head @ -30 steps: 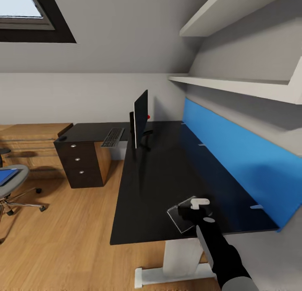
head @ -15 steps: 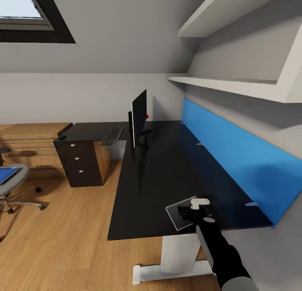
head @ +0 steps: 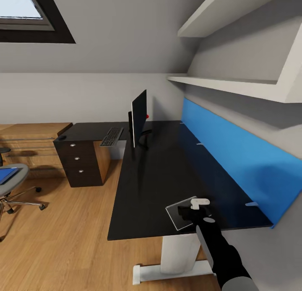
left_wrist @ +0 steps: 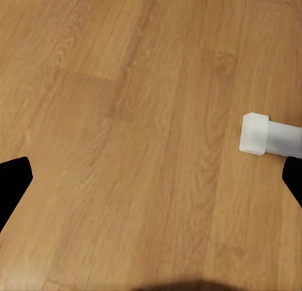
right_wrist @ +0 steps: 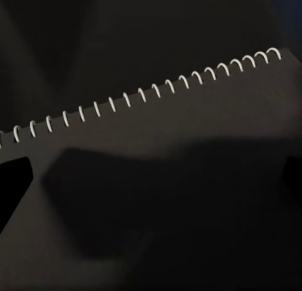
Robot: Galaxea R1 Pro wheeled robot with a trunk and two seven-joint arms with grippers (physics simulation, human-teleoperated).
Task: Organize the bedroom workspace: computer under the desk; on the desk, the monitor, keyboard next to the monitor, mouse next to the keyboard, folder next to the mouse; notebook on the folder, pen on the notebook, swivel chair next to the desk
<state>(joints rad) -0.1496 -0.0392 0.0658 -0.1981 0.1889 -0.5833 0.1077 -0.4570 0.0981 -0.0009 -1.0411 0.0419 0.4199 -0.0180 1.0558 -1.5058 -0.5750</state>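
Head view is evenly lit, soft daylight feel, brightest patch at the skylight top left. The glossy desk picks up faint reflections of the blue back panel. Soft shadows sit under the wall shelves. Everything's a bit soft and compressed-looking (edges smear slightly). Left wrist view is bright and clear on the wooden floor. Right wrist view is really dim, the notebook nearly black under a blurry shadow.

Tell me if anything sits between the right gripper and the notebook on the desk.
Nothing visible does. The right gripper hangs directly over the notebook near the front edge of the desk. In the right wrist view the notebook's spiral-bound cover lies straight ahead of the gripper with no other object across it.
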